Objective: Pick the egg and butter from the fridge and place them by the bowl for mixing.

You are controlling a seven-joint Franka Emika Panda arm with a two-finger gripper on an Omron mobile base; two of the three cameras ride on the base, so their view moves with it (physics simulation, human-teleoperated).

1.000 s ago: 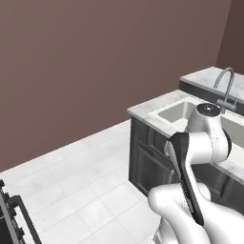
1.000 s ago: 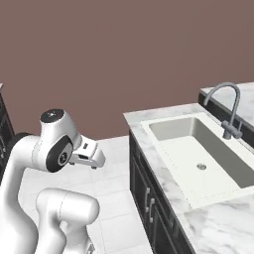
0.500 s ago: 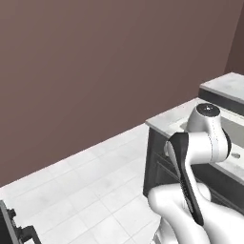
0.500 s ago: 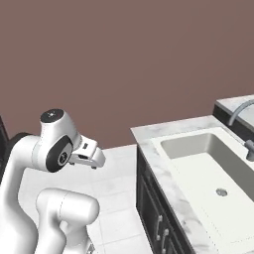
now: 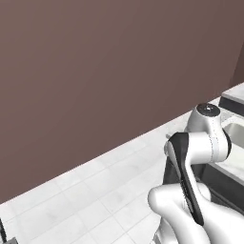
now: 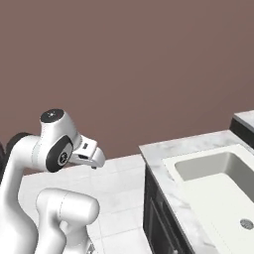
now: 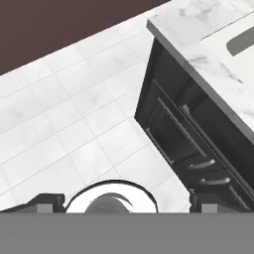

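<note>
So the right base view gets a good look at the sink (image 6: 218, 183), sunk into the marble counter (image 6: 163, 151) with dark cabinets (image 6: 158, 223) under it. The left base view only catches a sliver of that counter (image 5: 233, 128) behind the arm's elbow, plus lots of brown wall (image 5: 95, 71) and white tiled floor (image 5: 86, 190). The hand view looks down past the counter's corner (image 7: 198, 49) at the cabinet front with its drawer handles (image 7: 181, 131), tiles spreading out to the left of it.

Compared with half a second back, the whole scene has slid over: the counter sits further right in both base views, and the faucet from earlier is out of frame. That's the base driving, not anything moving on the counter. The arm's folded pose looks unchanged.

The gripper (image 7: 126, 203) is mostly cut off: just two dark fingertips (image 7: 42, 201) poking up at the bottom of the hand view, set wide apart, nothing between them. In the right base view the hand (image 6: 89, 155) is tucked beside the shoulder, with its fingers hard to make out.

No fridge, egg, butter or bowl anywhere in these shots, so can't say where they are.
</note>
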